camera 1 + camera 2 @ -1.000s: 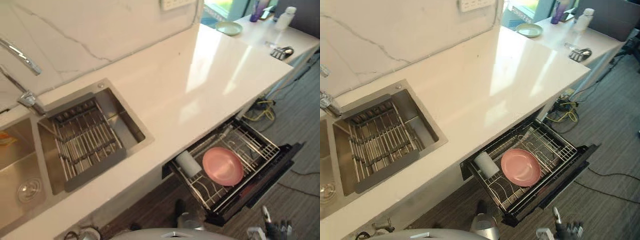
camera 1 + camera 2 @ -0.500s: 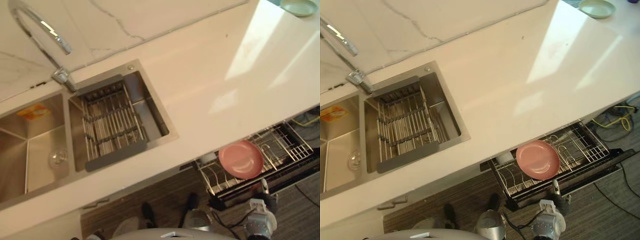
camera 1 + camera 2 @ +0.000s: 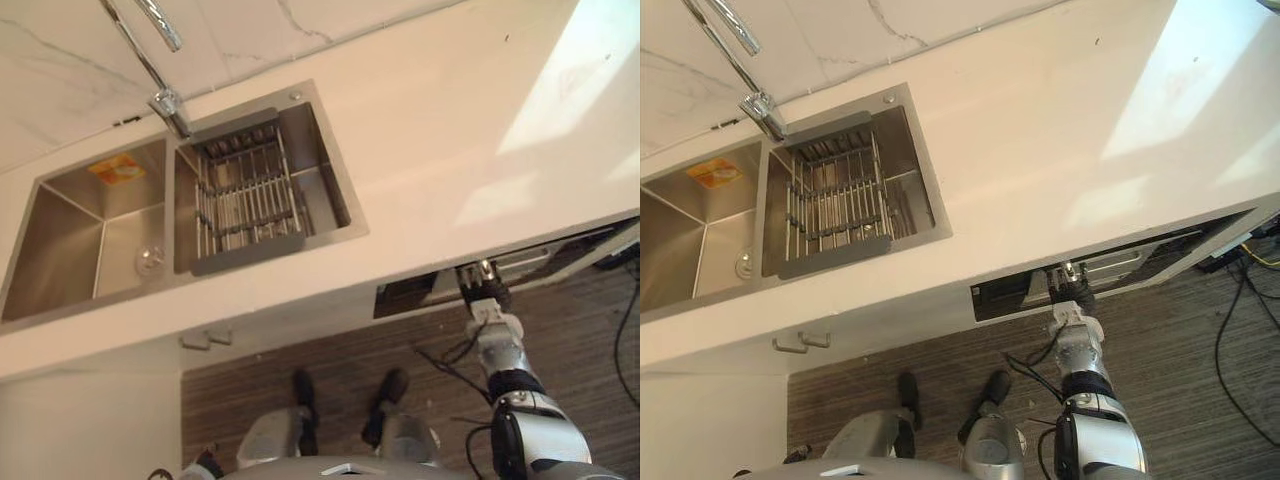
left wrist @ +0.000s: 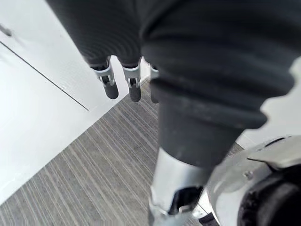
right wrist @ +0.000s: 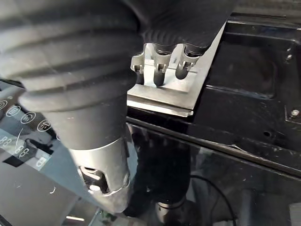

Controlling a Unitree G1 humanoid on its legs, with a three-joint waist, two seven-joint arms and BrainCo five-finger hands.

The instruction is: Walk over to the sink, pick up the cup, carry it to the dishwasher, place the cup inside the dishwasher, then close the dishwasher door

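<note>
Black glossy dishwasher door (image 5: 33, 146) with touch symbols: under the near edge of the counter, right of centre, almost shut, with a dark slot left along its top.

Right hand (image 3: 487, 290): at that slot, just below the counter edge. Its fingers (image 5: 160, 70) are nearly straight and close together. The dark tips rest on a silver metal plate (image 5: 164, 96) at the door's upper rim. They grip nothing.

Left hand (image 4: 133, 80): hangs low at the near left beside a white cabinet panel (image 4: 28, 117) and above the grey striped floor (image 4: 94, 179). Its fingers are relaxed and empty.

Cup: its place cannot be told, and neither hand carries it.

White stone countertop (image 3: 450, 130): runs across the scene, bare on the right.

Stainless steel double sink (image 3: 60, 240): set into the counter on the far left, well apart from the right hand.

Metal wire rack (image 3: 245, 200): lies in the sink's right basin.

Orange-yellow patch (image 3: 116, 168): in the sink's left basin.

Chrome tap (image 3: 160, 95): stands behind the divider between the basins.
</note>
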